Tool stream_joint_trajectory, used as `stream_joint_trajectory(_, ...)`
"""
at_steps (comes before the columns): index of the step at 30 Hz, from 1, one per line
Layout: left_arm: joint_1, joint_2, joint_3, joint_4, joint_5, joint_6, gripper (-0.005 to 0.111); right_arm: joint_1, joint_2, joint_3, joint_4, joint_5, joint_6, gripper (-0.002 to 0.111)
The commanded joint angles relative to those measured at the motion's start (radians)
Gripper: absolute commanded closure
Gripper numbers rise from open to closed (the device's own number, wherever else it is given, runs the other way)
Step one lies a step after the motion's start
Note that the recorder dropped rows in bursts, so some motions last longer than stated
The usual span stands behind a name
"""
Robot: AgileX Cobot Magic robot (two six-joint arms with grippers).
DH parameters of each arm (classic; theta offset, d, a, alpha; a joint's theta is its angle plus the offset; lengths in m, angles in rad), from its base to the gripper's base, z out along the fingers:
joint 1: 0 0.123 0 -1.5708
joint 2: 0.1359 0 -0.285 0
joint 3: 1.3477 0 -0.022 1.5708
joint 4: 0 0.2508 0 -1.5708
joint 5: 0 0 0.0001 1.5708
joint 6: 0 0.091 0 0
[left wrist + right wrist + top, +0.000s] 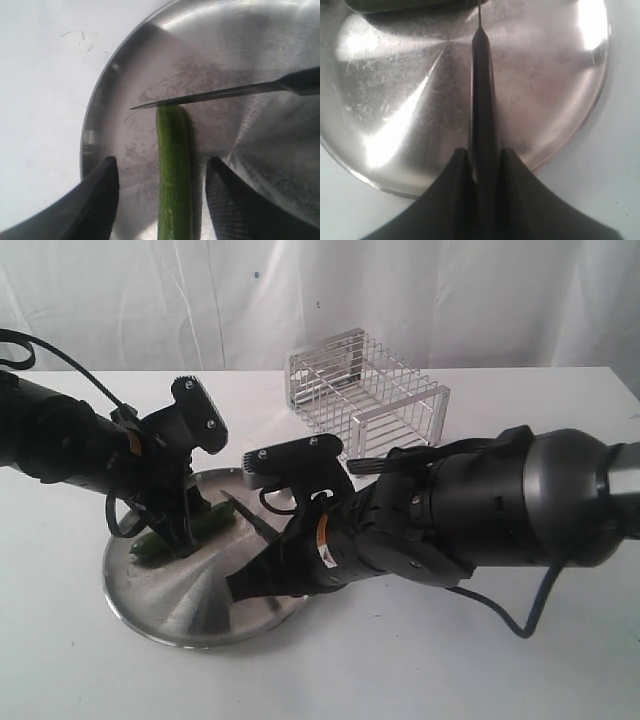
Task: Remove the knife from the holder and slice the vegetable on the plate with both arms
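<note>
Vegetable (410,4) partly beyond frame edge in right wrist view

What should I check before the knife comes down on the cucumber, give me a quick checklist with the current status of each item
1. Knife clamped in the right gripper: ok, jaws shut on the handle.
2. Blade lined up across the vegetable: ok, it crosses the end.
3. Vegetable lying on the plate: ok.
4. Left gripper steadying the vegetable: not ok, jaws open on either side, not touching.
5. Blade touching the vegetable: cannot tell.
6. Holder out of the way: ok, behind the plate.
</note>
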Motion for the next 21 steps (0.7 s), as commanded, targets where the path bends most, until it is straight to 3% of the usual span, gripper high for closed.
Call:
stream_joint_trajectory(1, -0.006, -0.009, 0.003, -0.007, 0.002, -0.018, 0.050, 0.006, -0.005, -0.028, -0.016, 0.000, -0.006, 0.103)
stream_joint_trajectory(21, -0.006, -0.009, 0.003, -0.007, -0.008, -0.029, 0.050, 0.030, 0.022, -0.032, -0.006, 0.030, -0.002, 0.103)
